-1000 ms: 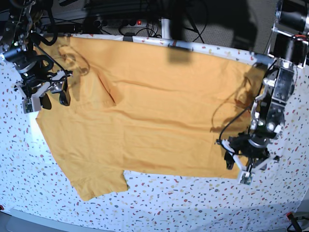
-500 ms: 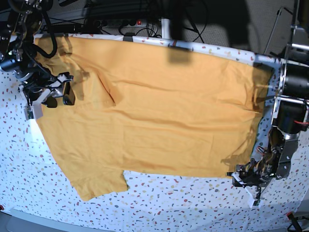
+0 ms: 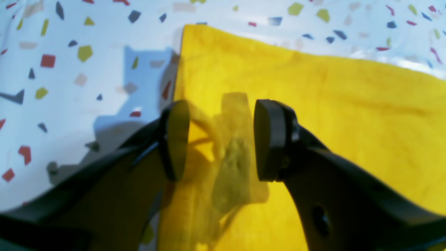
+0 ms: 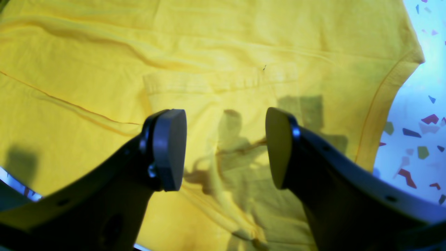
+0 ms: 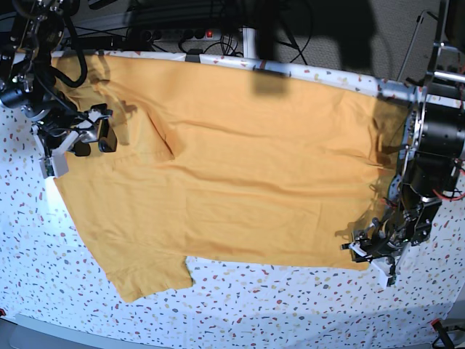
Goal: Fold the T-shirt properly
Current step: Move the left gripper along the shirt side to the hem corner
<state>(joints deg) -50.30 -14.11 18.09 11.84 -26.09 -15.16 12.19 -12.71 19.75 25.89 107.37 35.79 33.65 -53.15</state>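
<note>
The mustard T-shirt lies spread flat over most of the table, with one sleeve at the front left. My left gripper is open over the shirt's front right corner. In the left wrist view its jaws straddle a small wrinkle of cloth beside the shirt's edge. My right gripper is open high above the shirt's left end. In the right wrist view only creased cloth lies below it, and a curved hem runs to its right.
The table is white with coloured specks and shows along the front and both sides. Cables and a power strip lie behind the back edge. The left arm's column stands at the right rim.
My left gripper swung off the cloth toward the front right, then came down and left onto the shirt's corner. My right gripper shifted slightly right and up over the shirt.
</note>
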